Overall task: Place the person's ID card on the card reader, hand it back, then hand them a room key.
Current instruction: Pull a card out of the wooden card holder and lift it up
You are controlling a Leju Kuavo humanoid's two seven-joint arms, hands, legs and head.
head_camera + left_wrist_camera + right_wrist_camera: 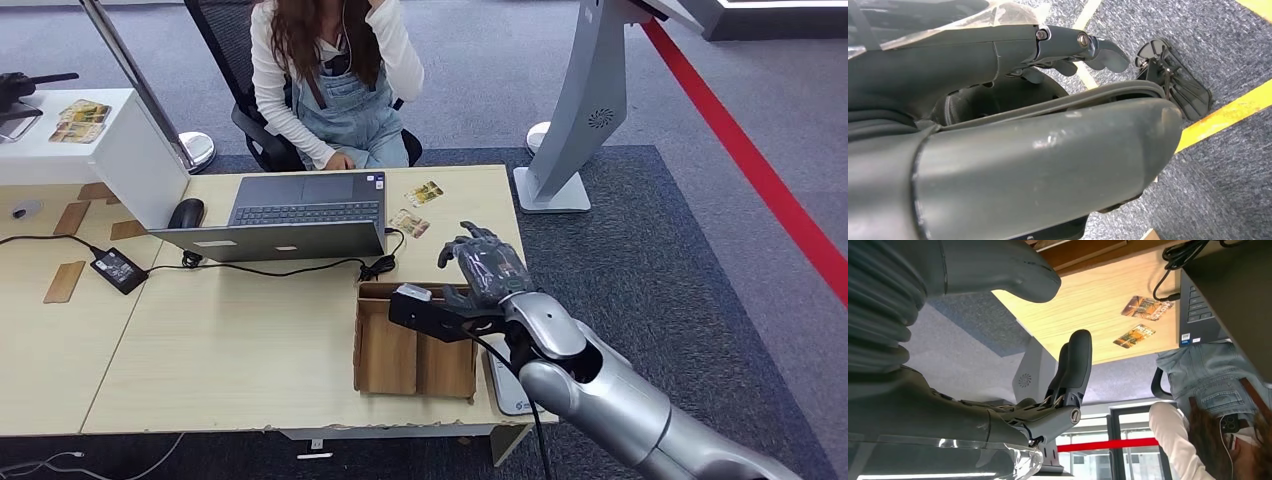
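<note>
Two picture cards lie on the table by the laptop's right corner, the far card [424, 193] [1147, 307] and the near card [410, 223] [1134, 336]. My right hand [481, 264] [1068, 375] hovers just right of the near card, fingers [1076, 362] apart and holding nothing. Below my right forearm, at the table's front right corner, lies a white card reader [507, 388], partly hidden. Across the table sits a person [335, 75], one hand at the table edge. My left hand [1048, 150] hangs over the carpet with its fingers [1100, 50] stretched out and nothing in it.
A cardboard two-slot box [414, 345] stands left of the reader. The laptop [290, 215], a mouse [186, 212], a power brick [118, 269] and cable [280, 268] cover the table's far side. A grey kiosk stand [580, 110] rises at the right, a white counter [95, 140] at the left.
</note>
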